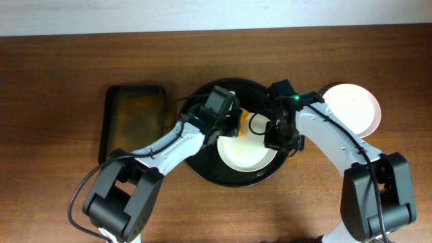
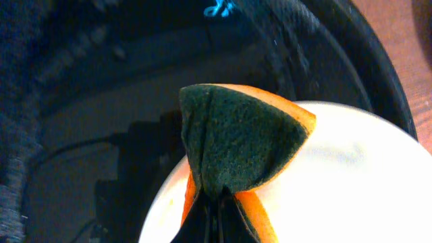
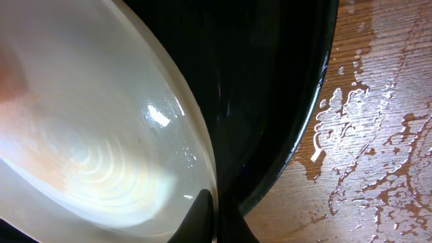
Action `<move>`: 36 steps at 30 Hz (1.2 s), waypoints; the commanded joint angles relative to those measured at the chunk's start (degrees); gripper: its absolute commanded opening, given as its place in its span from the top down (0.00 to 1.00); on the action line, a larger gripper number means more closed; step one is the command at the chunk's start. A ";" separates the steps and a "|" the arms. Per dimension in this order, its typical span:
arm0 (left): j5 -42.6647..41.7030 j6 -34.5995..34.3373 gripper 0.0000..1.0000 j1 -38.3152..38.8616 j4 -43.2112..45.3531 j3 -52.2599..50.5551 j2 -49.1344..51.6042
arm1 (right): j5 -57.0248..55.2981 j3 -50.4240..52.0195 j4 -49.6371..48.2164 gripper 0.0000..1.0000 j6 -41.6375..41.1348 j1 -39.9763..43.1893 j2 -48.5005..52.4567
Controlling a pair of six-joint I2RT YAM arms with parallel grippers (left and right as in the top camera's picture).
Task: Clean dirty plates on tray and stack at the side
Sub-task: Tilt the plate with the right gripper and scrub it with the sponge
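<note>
Dark wood-grain desk [image 1: 54, 81], water splashes [image 3: 358, 128] just outside the tray rim. Nearest the arm bases: white plate [image 1: 246, 154] lying in the near half of the round black tray [image 1: 233, 177]. Right hand [image 1: 273, 143] pressed together on that plate's rim, apparently steadying it. Faint orange tinge on the plate face in the right wrist view. Left hand [image 2: 216, 202] pinching a folded sponge [image 2: 236, 142], green scrub side out, orange backing, set against the plate's far edge. Possibly a second plate under the hands; cannot tell.

Farther out, to the right, off the tray: clean-looking plate [image 1: 351, 108] on bare desk; stack count not readable. Far left: small rectangular tray [image 1: 133, 121].

Judged step: scrubbing, mid-task. Next move calls for sweeping the sponge across the tinged area. After that, lifting by the pinched rim, without slipping on the wet surface, over to the side pile.
</note>
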State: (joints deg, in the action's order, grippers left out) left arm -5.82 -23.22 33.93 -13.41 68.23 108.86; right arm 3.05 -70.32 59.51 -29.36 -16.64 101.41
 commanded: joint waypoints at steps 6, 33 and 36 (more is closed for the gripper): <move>-11.30 0.92 1.00 -2.51 -1.81 0.44 -5.64 | -0.04 -0.09 0.33 0.96 0.59 -0.26 -0.57; 24.81 11.39 1.00 1.14 -13.05 -0.66 -9.44 | -0.31 -0.09 0.79 0.96 0.57 -0.22 -0.57; 19.37 11.32 1.00 1.16 -13.70 -0.68 -15.17 | -0.28 -0.09 0.79 0.96 0.57 -0.22 -0.57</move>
State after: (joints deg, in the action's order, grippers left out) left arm 16.16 -12.80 35.44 -26.96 67.77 99.26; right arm 3.95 -70.32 60.05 -28.69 -16.71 101.41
